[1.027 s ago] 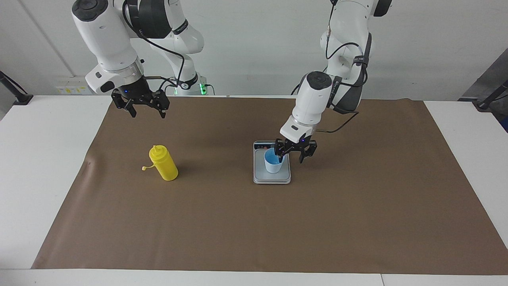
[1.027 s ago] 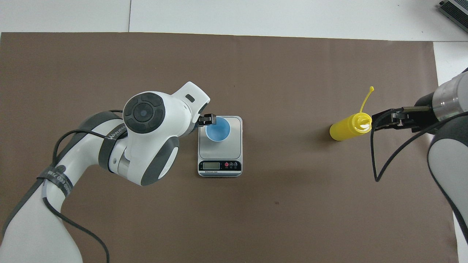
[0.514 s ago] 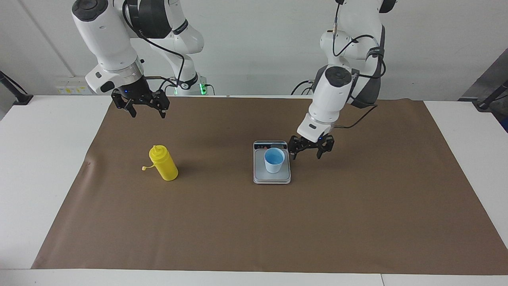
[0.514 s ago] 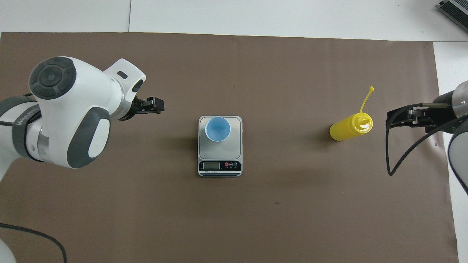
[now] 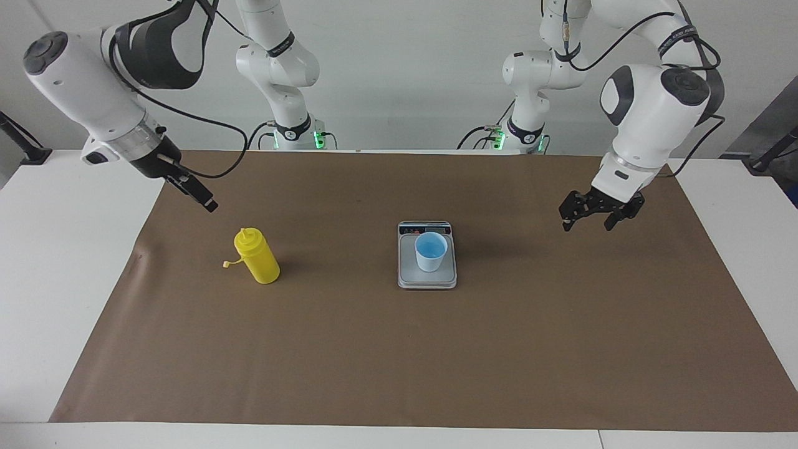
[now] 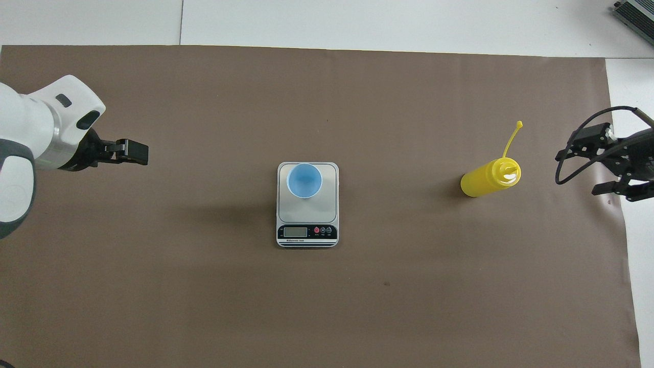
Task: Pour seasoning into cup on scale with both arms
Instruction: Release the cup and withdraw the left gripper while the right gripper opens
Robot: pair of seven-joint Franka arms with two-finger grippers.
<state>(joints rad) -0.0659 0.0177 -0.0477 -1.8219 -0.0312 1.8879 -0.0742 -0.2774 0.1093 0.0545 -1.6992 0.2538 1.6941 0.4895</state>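
While the cup is sitting on the scale, both grippers, left gripper and right gripper, are hanging with fingers apart, so one needs to grab the yellow bottle next.

White worktop covered across most of its surface by a brown paper sheet; the sheet carries a small dark speck; white wall adjoins the worktop

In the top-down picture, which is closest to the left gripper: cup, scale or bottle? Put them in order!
From the left gripper:
1. Cup, on the scale.
2. Scale, mid-table; too close to the cup to rank.
3. Bottle, toward the right arm's end.
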